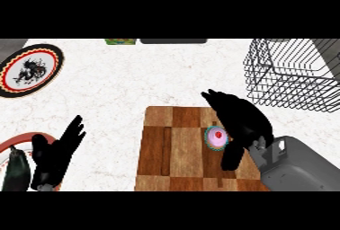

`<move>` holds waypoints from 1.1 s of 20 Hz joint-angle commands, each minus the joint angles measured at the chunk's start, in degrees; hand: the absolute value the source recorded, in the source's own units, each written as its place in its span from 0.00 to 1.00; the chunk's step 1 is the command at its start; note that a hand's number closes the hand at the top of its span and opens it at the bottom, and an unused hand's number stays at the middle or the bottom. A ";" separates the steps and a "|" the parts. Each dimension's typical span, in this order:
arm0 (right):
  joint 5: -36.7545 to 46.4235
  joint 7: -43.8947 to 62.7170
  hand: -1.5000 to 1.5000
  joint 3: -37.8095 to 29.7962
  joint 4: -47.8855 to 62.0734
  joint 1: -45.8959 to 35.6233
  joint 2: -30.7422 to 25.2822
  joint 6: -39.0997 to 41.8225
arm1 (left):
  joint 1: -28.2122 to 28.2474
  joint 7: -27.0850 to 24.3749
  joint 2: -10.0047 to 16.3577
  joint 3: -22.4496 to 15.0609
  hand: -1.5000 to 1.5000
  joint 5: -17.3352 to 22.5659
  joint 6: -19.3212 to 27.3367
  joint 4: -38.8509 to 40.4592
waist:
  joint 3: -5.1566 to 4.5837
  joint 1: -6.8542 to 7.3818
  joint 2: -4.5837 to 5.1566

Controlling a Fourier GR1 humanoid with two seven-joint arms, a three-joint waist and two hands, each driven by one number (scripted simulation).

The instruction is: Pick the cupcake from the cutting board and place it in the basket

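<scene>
A cupcake (pixel 215 137) with pink icing and a red cherry sits on the wooden cutting board (pixel 178 152), near its right side. My right hand (pixel 240 121) hangs over the board's right part, its fingers stretched toward the far edge and its thumb down beside the cupcake, partly covering it; the fingers look straight, not curled round it. The black wire basket (pixel 292 74) stands at the back right. My left hand (pixel 56 152) rests open at the lower left, fingers up, away from the board.
A patterned round plate (pixel 30 69) lies at the far left. A red-rimmed plate (pixel 16 143) with a dark eggplant (pixel 16 170) shows at the lower left edge. A green item (pixel 120 42) and a dark object (pixel 172 41) sit at the counter's back edge.
</scene>
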 commanded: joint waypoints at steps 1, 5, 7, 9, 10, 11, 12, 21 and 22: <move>0.60 2.01 0.00 1.08 -1.24 2.91 -0.03 2.44 | 3.20 3.73 0.18 -0.11 0.50 -0.07 0.12 2.76 | -0.88 -0.32 0.45; 3.13 0.05 0.00 1.45 6.52 1.00 3.96 1.25 | 2.95 2.15 -0.25 -0.59 0.50 -0.52 -1.46 5.03 | -0.89 0.34 0.73; 3.71 0.72 0.00 2.39 3.50 3.92 2.99 1.73 | 3.62 2.47 -1.57 -1.31 0.50 -1.33 -0.01 4.05 | -0.88 -0.21 0.55; 4.02 -3.72 0.00 0.01 6.45 3.67 1.53 1.37 | 2.87 3.62 0.24 0.76 0.50 0.74 -2.28 4.07 | -0.86 0.01 0.66; 3.93 -5.14 0.00 -0.48 7.27 3.66 0.73 2.35 | 2.05 2.84 -1.53 -0.94 0.50 -1.11 -1.03 4.72 | -0.87 -0.16 0.69; 5.96 -4.59 0.00 1.02 8.37 3.70 3.68 0.12 | 1.55 3.82 -1.23 -0.20 0.50 -0.68 -1.01 5.53 | -0.87 -0.04 0.74; 6.04 -5.21 0.00 0.24 9.86 2.67 4.07 0.70 | 1.17 4.03 -1.27 -0.08 0.50 -0.94 -0.78 5.18 | -0.87 0.07 0.74; 9.60 -7.98 0.00 -1.16 12.15 4.39 6.23 0.10 | 1.88 4.40 -1.26 0.61 0.50 -1.62 -1.52 3.24 | -0.87 0.06 0.63; 10.15 -9.10 1.00 0.49 8.98 7.37 4.33 0.26 | 3.15 3.08 -1.32 1.47 0.50 -0.75 -2.12 4.17 | -0.88 -0.25 0.56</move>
